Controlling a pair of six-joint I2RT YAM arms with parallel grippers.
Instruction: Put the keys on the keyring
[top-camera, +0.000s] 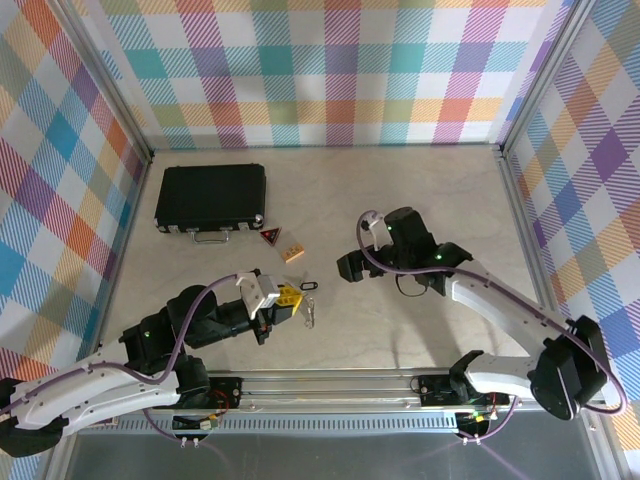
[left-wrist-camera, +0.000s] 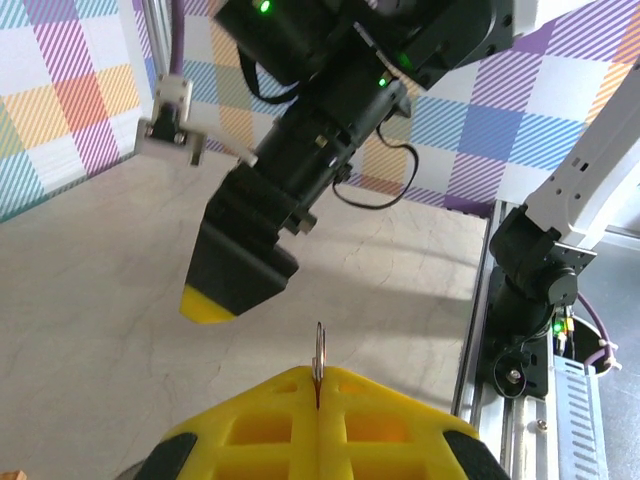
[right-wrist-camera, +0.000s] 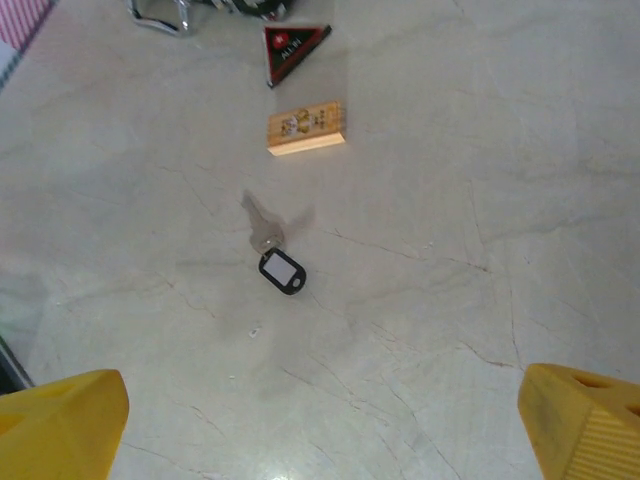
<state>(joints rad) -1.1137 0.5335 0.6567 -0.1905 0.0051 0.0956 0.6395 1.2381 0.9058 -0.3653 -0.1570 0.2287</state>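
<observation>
Because the left gripper (left-wrist-camera: 318, 390) is clamped on a thin wire loop (left-wrist-camera: 319, 350), the keys (top-camera: 311, 316) on it are hidden from the left wrist view. Overhead they are blurred, at 6 o'clock of the keyring (right-wrist-camera: 282, 272). The right gripper (right-wrist-camera: 325, 425) is spread wide, fingertips cut off.

The keys (top-camera: 311, 316) show as a small silver-grey bunch just beside the tips of the left gripper (left-wrist-camera: 317, 384). Its closed yellow tips pinch their thin wire loop (left-wrist-camera: 318, 350), which stands upright and edge-on. The keyring (right-wrist-camera: 282, 272), a tiny black oval with a pale centre, lies flat on the surface (right-wrist-camera: 450, 200). A blurred grey shape (right-wrist-camera: 262, 228), perhaps a single key, touches its far end.
</observation>
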